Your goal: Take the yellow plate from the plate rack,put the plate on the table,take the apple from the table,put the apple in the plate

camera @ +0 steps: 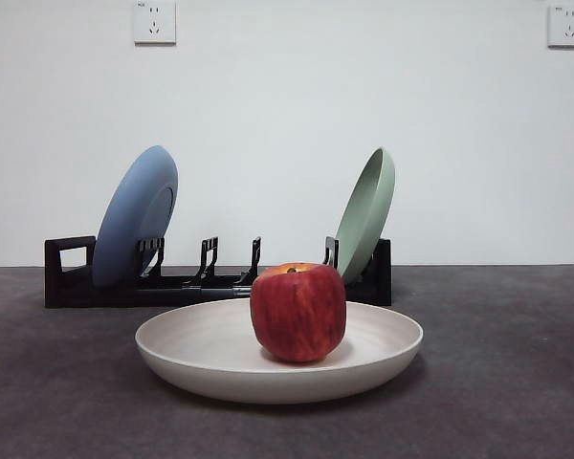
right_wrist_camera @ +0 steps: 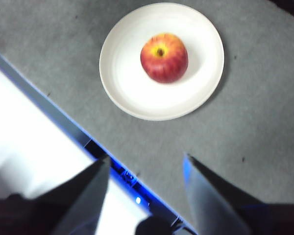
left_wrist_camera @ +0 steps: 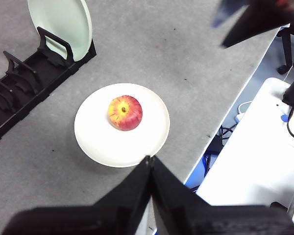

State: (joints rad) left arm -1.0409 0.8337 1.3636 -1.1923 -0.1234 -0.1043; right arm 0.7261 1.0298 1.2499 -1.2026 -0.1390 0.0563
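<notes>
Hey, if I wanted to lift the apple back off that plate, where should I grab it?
Probably from above, jaws closing on the apple's red flanks. It stands upright, stem dip up, mid-plate, and the raised rim would likely block a low sideways approach.

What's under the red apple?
The apple sits in the yellow plate, which lies flat on the table. The patch of plate right beneath the apple is covered, so nothing there can be seen.

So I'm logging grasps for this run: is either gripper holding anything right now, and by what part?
Nothing is held. The left gripper is shut on nothing, the right gripper open, both clear of the apple in the yellow plate.
</notes>
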